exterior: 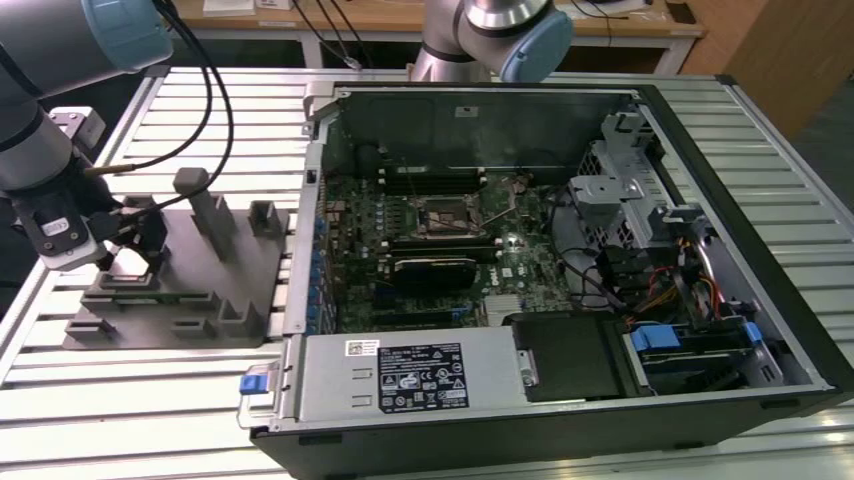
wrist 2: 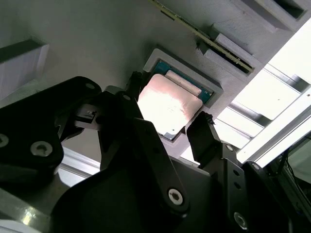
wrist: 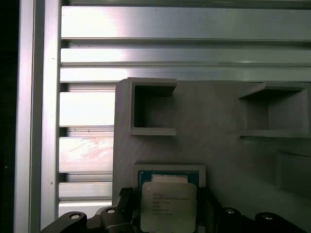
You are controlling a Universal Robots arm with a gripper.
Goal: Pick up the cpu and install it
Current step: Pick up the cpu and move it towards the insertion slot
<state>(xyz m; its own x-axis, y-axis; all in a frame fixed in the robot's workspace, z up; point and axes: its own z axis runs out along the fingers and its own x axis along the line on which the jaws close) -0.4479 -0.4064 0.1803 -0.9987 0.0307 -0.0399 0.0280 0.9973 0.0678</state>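
The cpu [wrist 2: 167, 107] is a flat square chip with a shiny metal top. It lies in a square recess of the grey fixture [exterior: 187, 300], which stands on the table at the exterior view's left. Printed lines show on the cpu [wrist: 168, 204] in the first wrist view. My gripper [exterior: 127, 255] is down on the fixture, straddling the chip. Its black fingertips [wrist 2: 137, 81] stand beside opposite edges of the chip, but the gripper [wrist 2: 171, 103] is still open. The motherboard's metal-framed socket [exterior: 441, 215] sits inside the open computer case [exterior: 747, 330].
Upright grey posts [exterior: 211, 215] and further pockets [wrist: 153, 109] rise from the fixture close to the gripper. The slatted aluminium table [exterior: 147, 400] runs under everything. A black heatsink block [exterior: 430, 268], drive cage [exterior: 627, 200] and cables crowd the case interior.
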